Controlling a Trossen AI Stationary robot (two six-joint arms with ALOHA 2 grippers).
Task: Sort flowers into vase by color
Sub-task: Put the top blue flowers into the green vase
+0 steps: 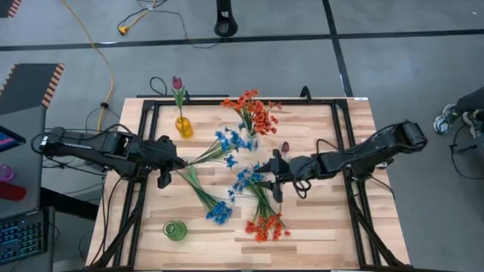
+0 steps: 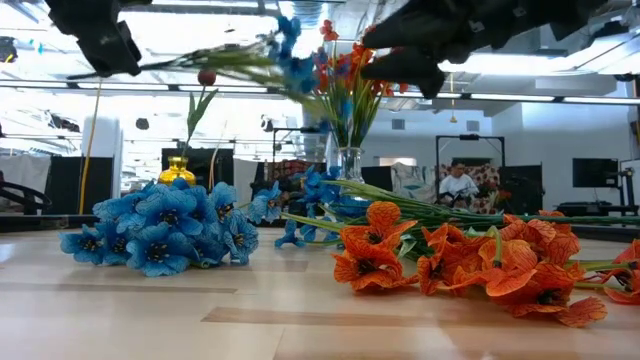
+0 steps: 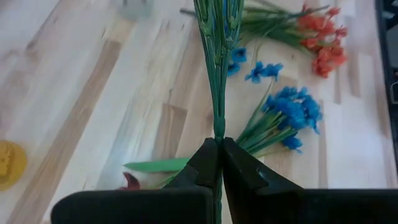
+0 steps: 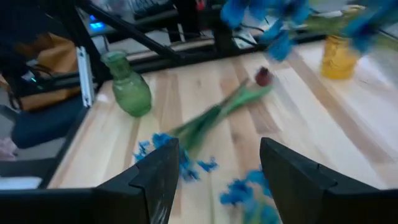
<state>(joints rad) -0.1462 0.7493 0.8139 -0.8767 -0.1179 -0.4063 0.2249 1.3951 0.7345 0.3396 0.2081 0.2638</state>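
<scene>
My left gripper (image 1: 175, 164) hangs over the table's left half, shut on a blue flower sprig (image 1: 225, 143) that is lifted off the wood. Its blossoms reach toward the clear vase (image 1: 250, 140), which holds orange flowers (image 1: 253, 112). My right gripper (image 1: 276, 172) stands open at mid-table, above loose blue flowers (image 1: 246, 178), with nothing between its fingers (image 4: 155, 180). Another blue bunch (image 1: 219, 212) and an orange bunch (image 1: 266, 226) lie on the wood. A yellow vase (image 1: 184, 126) holds a maroon tulip (image 1: 178, 82). A green vase (image 1: 175, 230) stands near the front. My left gripper pinches the blue sprig's thin green stem (image 3: 217, 124) between its two fingertips, near the stem's bare lower end. The fingers slant downward from the table's left, and the stem runs on ahead of them. The sprig (image 2: 290, 60) hangs clear of the table, roughly level.
A maroon tulip (image 4: 264, 76) with a green stem lies on the wood below my left gripper, and a maroon bud (image 1: 285, 147) shows beside the clear vase. Black frame rails (image 1: 147, 136) run along the table's left, far and right sides. Bare wood lies at the front right.
</scene>
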